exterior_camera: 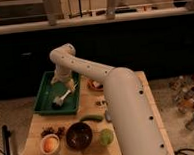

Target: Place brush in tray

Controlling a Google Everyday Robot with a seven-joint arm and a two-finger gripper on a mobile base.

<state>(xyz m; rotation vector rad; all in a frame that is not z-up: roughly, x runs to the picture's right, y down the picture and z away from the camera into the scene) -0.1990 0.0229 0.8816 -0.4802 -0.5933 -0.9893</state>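
The dark-green tray (44,95) lies at the table's back left. The pale brush (61,98) is inside it, tilted, with its wider greyish head toward the tray's front and its slim handle pointing up toward the gripper. My gripper (69,85) hangs over the tray's right part, right at the top end of the brush handle. I cannot tell whether it touches the handle. The white arm reaches in from the lower right.
On the wooden table (33,151) stand a dark brown bowl (78,135), a white bowl with an orange thing (49,144), a green apple (105,137), a green cucumber (92,118), dark bits (51,131) and a small red dish (95,84). Bottles (192,100) stand on the floor at right.
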